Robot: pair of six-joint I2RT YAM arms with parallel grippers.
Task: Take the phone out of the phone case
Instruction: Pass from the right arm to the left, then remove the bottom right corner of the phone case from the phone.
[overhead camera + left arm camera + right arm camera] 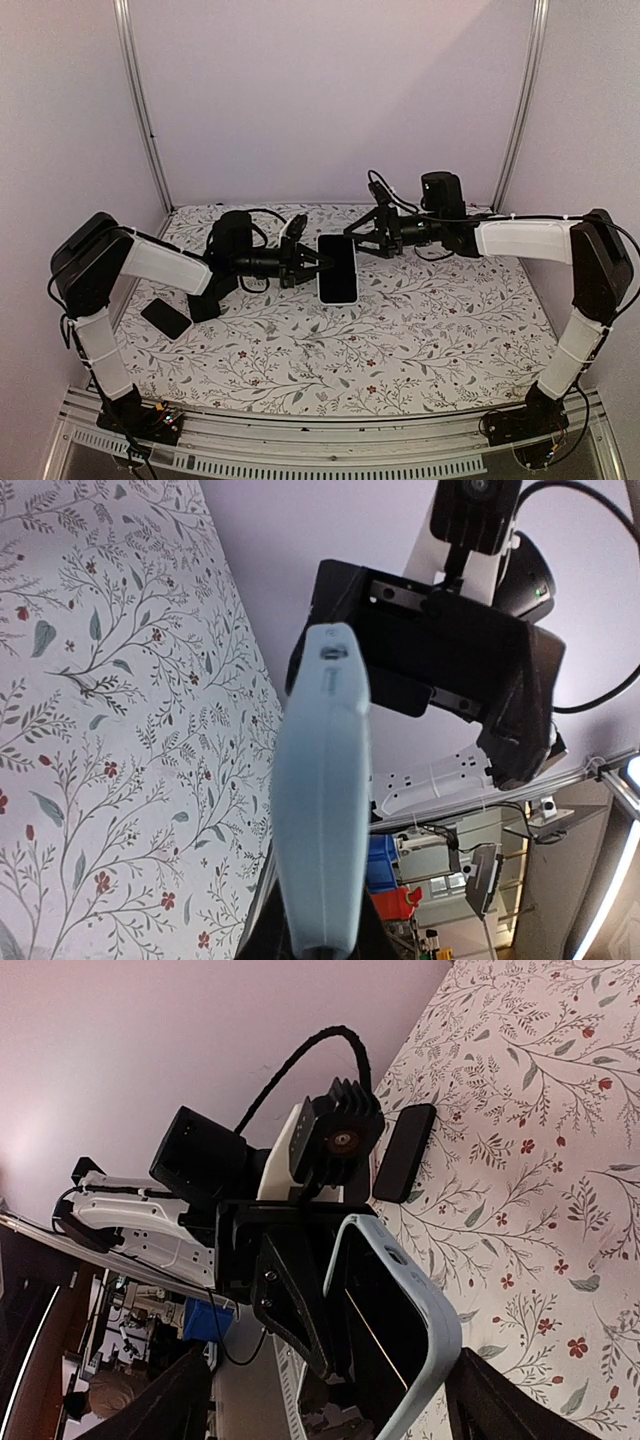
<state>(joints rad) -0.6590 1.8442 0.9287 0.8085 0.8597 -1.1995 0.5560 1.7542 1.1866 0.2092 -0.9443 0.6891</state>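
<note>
Top external view shows the phone [338, 262], dark screen up, seated in its pale blue phone case [339, 299] over the middle of the floral table [440, 340], apparently lifted clear of it. The left gripper [313, 265], over the table's middle-left, is clenched on the case's long edge. In the left wrist view that edge runs straight out from between its jaws. The right gripper [360, 241], toward the table's back, stands released, its fingers [185, 1400] spread wide on either side of the case's end without visibly touching it. A flat dark slab [166, 318] lies near the table's left edge.

One thin edge pinch appears to carry everything. If the right gripper closes on the rim off-centre or pushes it, the case could pivot or slip out of the clamp. If the rim peels away while nothing supports the phone itself, the phone may pop free and drop onto the table.
</note>
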